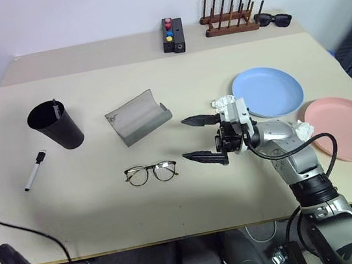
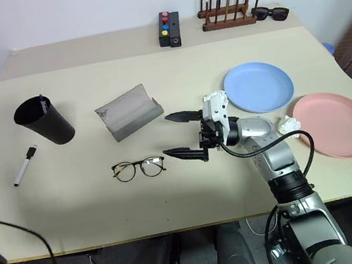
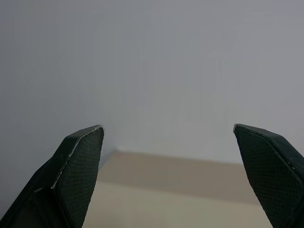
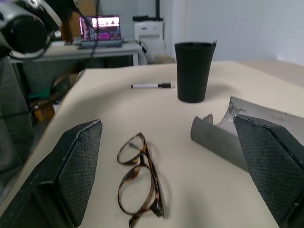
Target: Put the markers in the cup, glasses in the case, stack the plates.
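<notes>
The black cup (image 1: 55,125) stands at the table's left, with a dark marker (image 1: 56,108) leaning inside against its rim. A whitish marker (image 1: 35,170) lies on the table in front of the cup. The grey case (image 1: 138,117) lies open mid-table, and the wire-framed glasses (image 1: 151,172) rest folded just in front of it. My right gripper (image 1: 202,139) hovers open, pointing left, just right of the glasses, with nothing between its fingers (image 4: 76,166). The blue plate (image 1: 267,91) and pink plate (image 1: 346,128) sit side by side at the right. My left gripper (image 3: 168,156) is open and empty, facing the wall.
A black box with coloured buttons (image 1: 173,35), a wooden peg rack (image 1: 231,19) and black sunglasses (image 1: 273,20) line the back edge. A desk with a laptop (image 4: 99,28) stands beyond the table's left end.
</notes>
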Available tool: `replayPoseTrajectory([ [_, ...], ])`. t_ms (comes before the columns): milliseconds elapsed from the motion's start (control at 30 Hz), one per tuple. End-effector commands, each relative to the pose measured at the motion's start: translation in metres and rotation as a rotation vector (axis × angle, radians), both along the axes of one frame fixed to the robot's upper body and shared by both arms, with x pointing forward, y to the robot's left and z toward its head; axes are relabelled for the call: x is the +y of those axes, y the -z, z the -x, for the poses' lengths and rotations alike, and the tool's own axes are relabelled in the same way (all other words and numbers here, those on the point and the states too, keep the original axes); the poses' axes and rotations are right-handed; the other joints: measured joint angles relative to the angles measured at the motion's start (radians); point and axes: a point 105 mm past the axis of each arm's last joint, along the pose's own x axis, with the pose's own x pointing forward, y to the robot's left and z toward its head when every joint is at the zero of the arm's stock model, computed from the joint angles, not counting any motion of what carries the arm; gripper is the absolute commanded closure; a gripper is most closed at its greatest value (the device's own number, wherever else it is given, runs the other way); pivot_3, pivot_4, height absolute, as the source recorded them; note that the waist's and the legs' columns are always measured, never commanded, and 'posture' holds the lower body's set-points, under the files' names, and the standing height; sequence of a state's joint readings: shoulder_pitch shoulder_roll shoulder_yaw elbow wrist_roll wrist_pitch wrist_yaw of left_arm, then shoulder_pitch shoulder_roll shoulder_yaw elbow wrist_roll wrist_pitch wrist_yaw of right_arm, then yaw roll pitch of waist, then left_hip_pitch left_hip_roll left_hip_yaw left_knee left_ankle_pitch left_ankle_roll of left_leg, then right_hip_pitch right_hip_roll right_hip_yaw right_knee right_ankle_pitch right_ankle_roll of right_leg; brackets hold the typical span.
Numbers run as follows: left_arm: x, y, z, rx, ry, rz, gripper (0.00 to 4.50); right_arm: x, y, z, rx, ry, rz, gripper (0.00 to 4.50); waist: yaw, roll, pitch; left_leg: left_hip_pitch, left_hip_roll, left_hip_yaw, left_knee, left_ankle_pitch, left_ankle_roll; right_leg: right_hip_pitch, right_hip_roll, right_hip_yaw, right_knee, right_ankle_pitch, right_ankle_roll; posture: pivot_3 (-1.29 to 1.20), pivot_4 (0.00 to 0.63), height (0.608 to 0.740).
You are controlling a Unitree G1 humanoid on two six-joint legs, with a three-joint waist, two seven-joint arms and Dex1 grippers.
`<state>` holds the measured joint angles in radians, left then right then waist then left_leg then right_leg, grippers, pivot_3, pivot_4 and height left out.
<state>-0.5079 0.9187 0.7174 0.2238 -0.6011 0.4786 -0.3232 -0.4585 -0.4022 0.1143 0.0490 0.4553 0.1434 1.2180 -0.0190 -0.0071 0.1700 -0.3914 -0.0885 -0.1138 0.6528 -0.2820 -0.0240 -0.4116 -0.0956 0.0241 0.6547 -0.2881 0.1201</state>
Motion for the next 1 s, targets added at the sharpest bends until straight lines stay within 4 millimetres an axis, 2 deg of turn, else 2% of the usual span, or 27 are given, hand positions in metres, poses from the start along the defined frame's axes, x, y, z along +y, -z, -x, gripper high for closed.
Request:
replayPoseTrajectory([
  [33,0.016,0.003,0.018,0.130,-0.018,0.007,0.06,0.000,-0.005,0.001,-0.035,-0.020,0.004,0.00,-0.001,0.000,0.000,0.000,0.000,0.000,0.000,0.000,0.000,0.000,0.000,0.000,0.000,0.000,0.000,0.00,0.150,0.740],
  [133,0.029,0.014,0.036,0.249,-0.027,0.034,0.06,0.000,-0.004,0.000,-0.034,-0.024,0.004,0.00,-0.002,0.000,0.000,0.000,0.000,0.000,-0.001,0.000,0.000,-0.001,0.000,0.000,0.000,0.000,0.000,0.00,0.150,0.740],
  [233,0.032,0.024,0.049,0.367,0.011,0.053,0.06,0.000,-0.003,-0.001,-0.032,-0.027,0.004,0.00,-0.001,0.000,0.000,0.000,0.001,0.000,-0.001,0.000,0.000,-0.001,0.000,0.000,0.000,0.000,0.000,0.00,0.150,0.740],
  [367,0.032,0.061,0.063,0.637,0.063,-0.025,0.06,0.000,-0.001,-0.001,-0.030,-0.028,0.003,0.00,0.000,0.000,0.000,0.000,0.000,0.001,-0.002,0.000,0.000,-0.001,-0.001,0.000,0.000,0.000,0.000,0.00,0.150,0.740],
  [500,0.024,0.092,0.069,0.780,0.121,-0.052,0.06,0.001,-0.002,-0.002,-0.030,-0.029,0.001,0.00,0.004,0.000,0.000,0.000,0.001,0.000,-0.003,0.000,0.000,-0.001,-0.001,0.000,0.000,0.000,0.000,0.00,0.150,0.740],
  [600,0.011,0.116,0.067,0.890,0.157,-0.086,0.06,0.002,-0.003,-0.002,-0.034,-0.025,-0.002,0.00,0.007,0.000,0.000,0.000,0.001,0.000,-0.003,0.000,0.000,0.000,-0.002,0.000,0.000,0.000,0.000,0.00,0.150,0.740],
  [733,-0.006,0.132,0.053,0.932,0.208,-0.095,0.06,0.004,-0.008,-0.003,-0.040,-0.019,-0.005,0.00,0.005,0.000,0.000,0.000,0.001,0.000,-0.003,0.000,0.000,-0.001,-0.002,0.001,0.000,0.000,0.000,0.00,0.150,0.740],
  [1000,-0.023,0.141,0.029,0.974,0.216,-0.118,0.06,0.001,-0.012,-0.004,-0.046,0.008,-0.007,0.00,0.002,0.000,0.000,0.000,0.000,0.000,-0.004,0.000,0.000,-0.001,-0.002,0.000,0.000,0.000,0.000,0.00,0.150,0.740],
])
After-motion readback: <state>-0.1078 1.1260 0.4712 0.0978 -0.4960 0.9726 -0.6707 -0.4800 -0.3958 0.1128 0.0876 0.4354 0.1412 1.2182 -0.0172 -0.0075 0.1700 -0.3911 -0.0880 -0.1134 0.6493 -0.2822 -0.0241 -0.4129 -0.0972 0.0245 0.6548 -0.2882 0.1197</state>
